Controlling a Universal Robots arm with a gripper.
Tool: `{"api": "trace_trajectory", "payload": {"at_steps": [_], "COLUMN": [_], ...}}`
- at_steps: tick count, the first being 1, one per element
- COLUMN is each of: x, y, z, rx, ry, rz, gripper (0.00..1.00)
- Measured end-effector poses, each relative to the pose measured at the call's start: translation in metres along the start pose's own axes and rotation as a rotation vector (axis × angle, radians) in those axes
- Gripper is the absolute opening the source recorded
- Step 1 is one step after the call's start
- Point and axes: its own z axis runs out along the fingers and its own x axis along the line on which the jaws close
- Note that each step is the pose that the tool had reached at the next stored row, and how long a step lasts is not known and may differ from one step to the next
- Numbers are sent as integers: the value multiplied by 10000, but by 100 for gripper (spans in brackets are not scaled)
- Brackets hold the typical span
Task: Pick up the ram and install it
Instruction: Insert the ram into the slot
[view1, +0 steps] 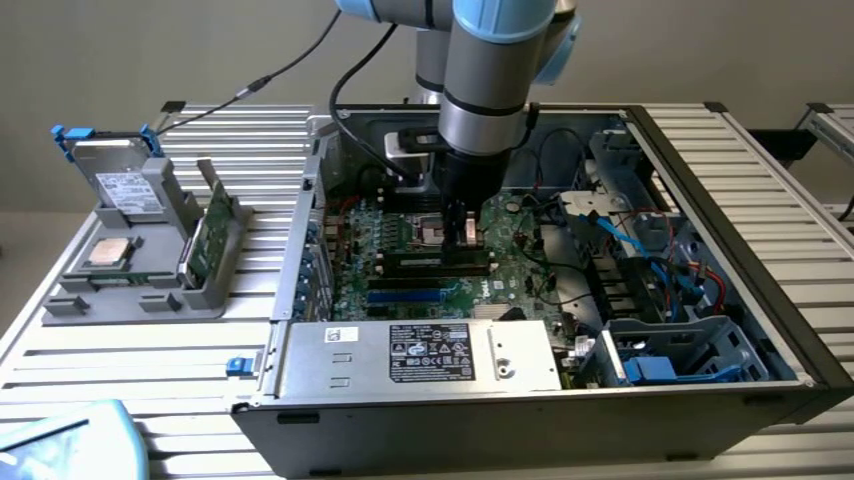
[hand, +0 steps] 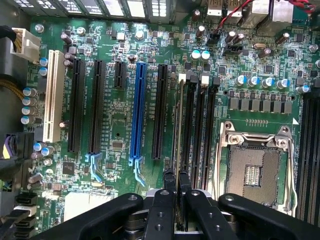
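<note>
My gripper (hand: 177, 182) is shut on the ram (hand: 178, 130), a thin green stick seen edge-on between the two black fingers (hand: 169, 190). The stick lies lengthwise along a black memory slot with a white latch (hand: 182, 77), just beside the empty processor socket (hand: 255, 170). I cannot tell whether it is seated in the slot. In the exterior view the gripper (view1: 467, 238) reaches straight down into the open computer case, onto the green motherboard (view1: 400, 240).
A silver power supply (view1: 427, 355) sits at the case's near side, and cables and drive bays (view1: 667, 330) fill the exterior view's right. Outside the case, on the exterior view's left, a grey rack (view1: 134, 290) holds a hard drive (view1: 127, 185), a square chip (view1: 110, 252) and an upright green board (view1: 203, 240).
</note>
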Motion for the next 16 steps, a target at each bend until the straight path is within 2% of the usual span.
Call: {"api": "trace_trajectory", "payload": {"at_steps": [16], "x": [-3], "y": [-3], "z": [-15], "rx": [-1], "ry": [-15], "rz": [151], "gripper": [14]}}
